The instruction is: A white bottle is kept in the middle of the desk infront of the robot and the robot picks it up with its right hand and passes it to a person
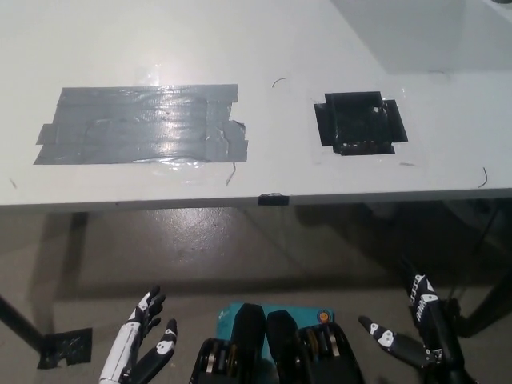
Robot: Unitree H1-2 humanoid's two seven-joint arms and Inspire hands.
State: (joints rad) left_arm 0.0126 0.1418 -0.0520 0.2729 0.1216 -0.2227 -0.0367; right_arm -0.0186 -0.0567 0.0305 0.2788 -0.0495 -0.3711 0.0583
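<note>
So here's what your head camera had: one white desk [264,48] filling the top half of the view, and I couldn't find the white bottle anywhere on it or under it, so I can't tell you where it was.

Counting what sat on the desk: one big patch of grey tape [140,124], made of several overlapping strips, off to the left of the desk's middle, and one smaller square of black tape [360,122] to the right of it, well apart from the grey one. There was also one tiny dark tab [273,198] right on the desk's front edge, between the two patches, plus a few thin stray marks on the top.

Both of your hands were down below the desk's front edge, over the floor, touching nothing. Your right hand [412,336], the black one, was under the desk's right part, fingers [382,336] spread wide and nothing in them. Your left hand [142,346], the white one, was under the desk's left part, also loose with fingers apart and nothing held.

On the floor under the desk's left end there was one scrap of dark tape [66,346], next to a dark desk leg [16,324].
</note>
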